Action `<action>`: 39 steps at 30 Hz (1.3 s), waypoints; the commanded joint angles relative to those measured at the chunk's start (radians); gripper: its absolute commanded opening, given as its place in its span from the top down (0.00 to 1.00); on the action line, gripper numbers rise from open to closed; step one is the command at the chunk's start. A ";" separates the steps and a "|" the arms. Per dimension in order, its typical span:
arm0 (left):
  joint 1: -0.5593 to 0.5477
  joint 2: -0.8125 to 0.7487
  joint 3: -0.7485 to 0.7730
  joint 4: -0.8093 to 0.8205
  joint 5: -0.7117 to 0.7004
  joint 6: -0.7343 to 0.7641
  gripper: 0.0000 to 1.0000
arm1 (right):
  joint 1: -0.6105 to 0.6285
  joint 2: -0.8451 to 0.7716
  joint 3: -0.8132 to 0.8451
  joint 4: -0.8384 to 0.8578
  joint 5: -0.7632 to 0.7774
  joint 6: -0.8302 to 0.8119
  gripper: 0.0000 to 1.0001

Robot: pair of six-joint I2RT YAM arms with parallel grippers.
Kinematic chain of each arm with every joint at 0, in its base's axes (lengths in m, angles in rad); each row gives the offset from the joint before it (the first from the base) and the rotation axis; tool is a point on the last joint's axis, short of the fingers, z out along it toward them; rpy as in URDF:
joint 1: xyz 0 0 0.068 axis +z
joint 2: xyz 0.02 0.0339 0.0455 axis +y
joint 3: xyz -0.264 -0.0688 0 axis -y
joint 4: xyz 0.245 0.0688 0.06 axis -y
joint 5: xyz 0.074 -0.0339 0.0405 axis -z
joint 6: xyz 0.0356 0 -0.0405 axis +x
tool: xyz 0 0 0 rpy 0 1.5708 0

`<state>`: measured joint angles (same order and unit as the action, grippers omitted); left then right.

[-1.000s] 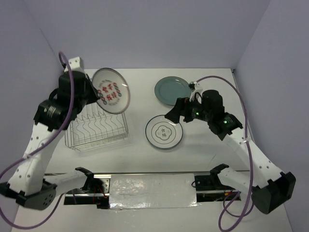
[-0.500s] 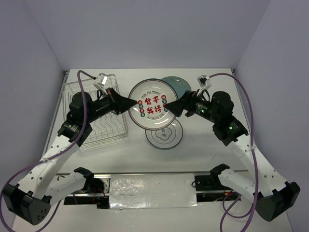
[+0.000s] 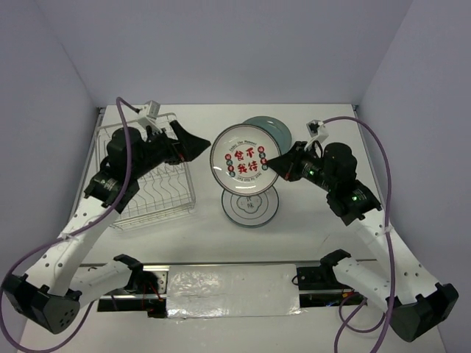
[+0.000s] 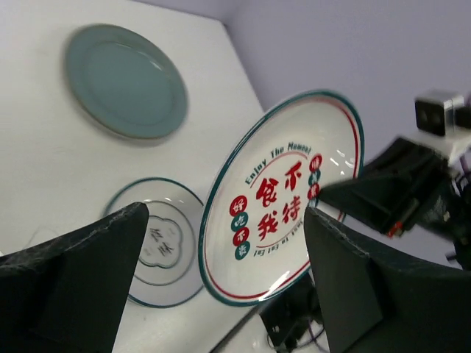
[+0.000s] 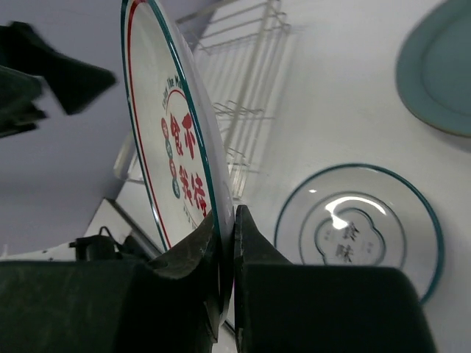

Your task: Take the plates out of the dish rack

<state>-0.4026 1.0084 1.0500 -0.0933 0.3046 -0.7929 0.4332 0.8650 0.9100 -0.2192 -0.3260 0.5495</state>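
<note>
A white plate with red characters and a teal rim [image 3: 246, 160] hangs upright in the air over the table's middle. My right gripper [image 3: 274, 166] is shut on its right rim; in the right wrist view the jaws [image 5: 227, 220] pinch the edge of this plate [image 5: 173, 140]. My left gripper [image 3: 204, 143] stands open just left of the plate and apart from it, with the plate [image 4: 283, 198] ahead between its spread fingers [image 4: 73, 272]. The dish rack [image 3: 147, 193] sits at the left with no plates showing in it.
A white plate with a teal ring [image 3: 250, 207] lies flat under the held plate. A grey-teal plate [image 3: 274, 126] lies behind it, partly hidden. Both show in the left wrist view [image 4: 158, 246] [image 4: 125, 81]. Walls close the table on three sides.
The left arm carried the plate from the rack to the middle. The right gripper shut on its right rim, and the left gripper opened.
</note>
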 commanded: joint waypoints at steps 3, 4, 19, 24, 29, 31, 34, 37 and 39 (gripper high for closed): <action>0.004 -0.053 0.149 -0.396 -0.442 0.178 0.00 | -0.143 0.075 0.015 -0.135 -0.060 -0.048 1.00; 0.004 -0.068 0.148 -0.413 -0.470 0.199 0.00 | -0.175 0.094 0.001 -0.143 -0.094 -0.060 0.99; 0.004 -0.267 -0.053 -0.499 -0.552 0.457 0.00 | -0.205 0.357 -0.152 -0.080 -0.162 -0.177 0.76; 0.005 -0.287 -0.136 -0.473 -0.542 0.460 0.00 | -0.202 0.422 -0.131 -0.120 -0.082 -0.198 0.50; 0.004 -0.300 -0.148 -0.476 -0.556 0.449 0.00 | -0.102 0.514 -0.036 -0.282 0.175 -0.243 0.34; 0.005 -0.306 -0.148 -0.477 -0.570 0.445 0.00 | -0.048 0.558 -0.008 -0.313 0.214 -0.241 0.33; 0.005 -0.330 -0.150 -0.483 -0.605 0.436 0.00 | -0.007 0.584 0.000 -0.309 0.231 -0.224 0.32; 0.004 -0.343 -0.153 -0.487 -0.627 0.431 0.00 | 0.007 0.589 0.007 -0.316 0.251 -0.212 0.32; 0.004 -0.347 -0.154 -0.482 -0.624 0.432 0.00 | 0.007 0.580 0.006 -0.306 0.220 -0.215 0.31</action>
<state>-0.4007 0.6750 0.8936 -0.6071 -0.2886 -0.3672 0.4358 1.4574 0.8688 -0.5121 -0.1318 0.3328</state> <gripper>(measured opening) 0.995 0.683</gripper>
